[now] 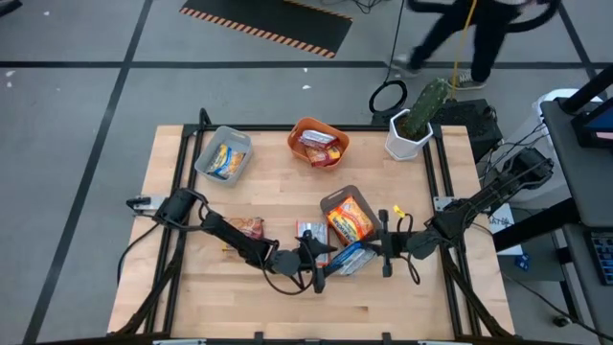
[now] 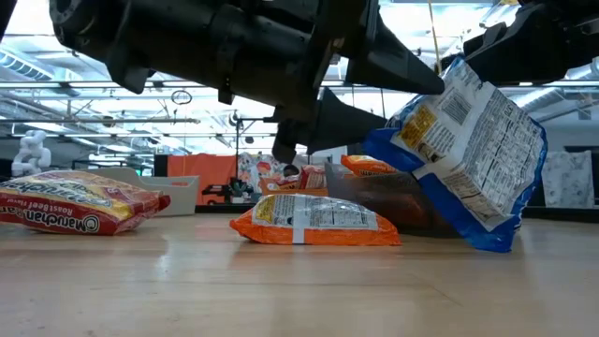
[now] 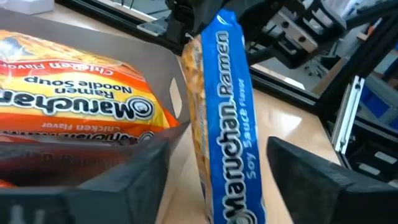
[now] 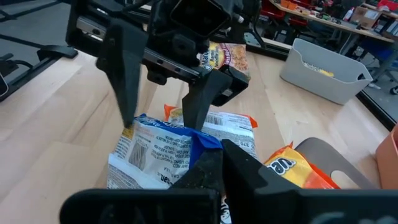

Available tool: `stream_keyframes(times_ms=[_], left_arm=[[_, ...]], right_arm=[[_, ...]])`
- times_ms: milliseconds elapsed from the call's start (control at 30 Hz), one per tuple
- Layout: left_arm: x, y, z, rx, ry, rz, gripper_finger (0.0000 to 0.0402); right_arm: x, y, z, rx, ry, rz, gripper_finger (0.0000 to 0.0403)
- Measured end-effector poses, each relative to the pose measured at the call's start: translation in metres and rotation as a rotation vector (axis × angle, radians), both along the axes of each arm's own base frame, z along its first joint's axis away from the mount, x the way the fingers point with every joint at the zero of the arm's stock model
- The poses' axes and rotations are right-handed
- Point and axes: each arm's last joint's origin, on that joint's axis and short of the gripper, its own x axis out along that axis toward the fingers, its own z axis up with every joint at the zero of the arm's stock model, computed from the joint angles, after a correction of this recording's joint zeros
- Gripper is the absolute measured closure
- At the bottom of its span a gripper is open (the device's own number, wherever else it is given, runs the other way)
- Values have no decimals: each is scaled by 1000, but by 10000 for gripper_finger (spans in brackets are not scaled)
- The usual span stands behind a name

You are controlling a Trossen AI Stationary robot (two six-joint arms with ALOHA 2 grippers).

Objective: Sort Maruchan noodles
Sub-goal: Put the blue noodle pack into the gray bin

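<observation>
Blue soy-sauce packet point(image 1: 351, 258) is pinched at one end in my right gripper point(image 1: 383, 243), held on edge just off the wooden tabletop point(image 1: 402, 297), right beside the grey tray point(image 1: 330, 200) with the orange chicken packet point(image 1: 351, 220) in it. My left gripper point(image 1: 316, 264) has its fingers point(image 4: 127, 81) spread on either side of the blue packet's other end. Another orange packet point(image 2: 314, 220) lies flat under it, and a red one point(image 1: 247, 228) sits off by my left arm.
</observation>
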Motion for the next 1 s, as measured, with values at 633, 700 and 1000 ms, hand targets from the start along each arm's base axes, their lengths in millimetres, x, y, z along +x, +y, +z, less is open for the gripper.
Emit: stream_keyframes(times_ms=[633,700,1000], left_arm=[[11,-4,9,7,56,4,183],[12,-2,5,2,70,3,183],[13,1,-3,4,91,-5,188]], right_arm=[[1,0,2,11,-16,1,403],[1,1,2,12,-19,1,403],[0,1,2,13,-19,4,403]])
